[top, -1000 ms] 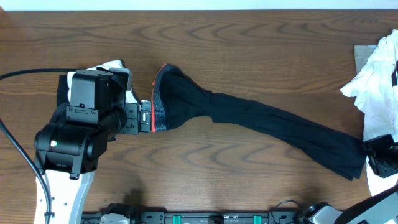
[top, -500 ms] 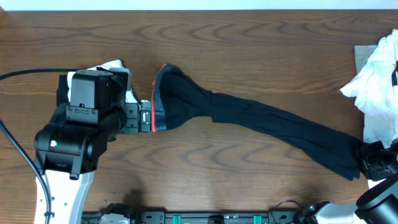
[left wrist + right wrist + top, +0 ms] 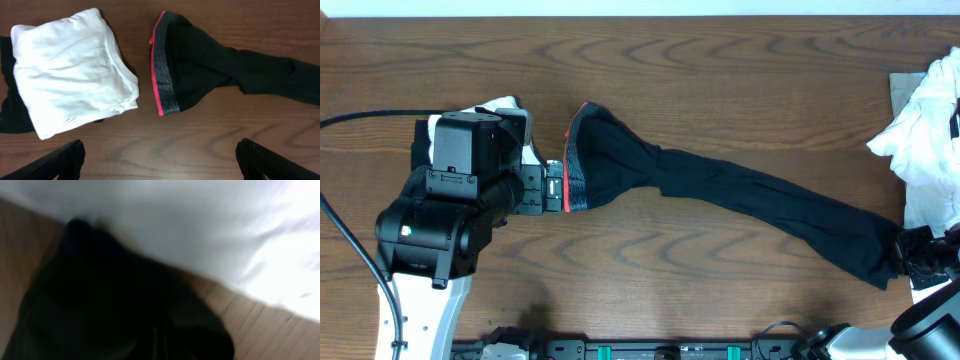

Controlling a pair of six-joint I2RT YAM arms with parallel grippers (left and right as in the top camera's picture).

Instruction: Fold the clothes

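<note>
The right gripper (image 3: 924,252) has slid onto the trousers' (image 3: 720,185) leg end (jaws shut); the left gripper (image 3: 160,146) waits unmoved, jaws apart, so folding nears

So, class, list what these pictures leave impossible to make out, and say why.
Folded white fabric garment: overhead, the left arm covers most.
Long black fabric trousers: leg ends hidden under the right pincer, overhead.
</note>
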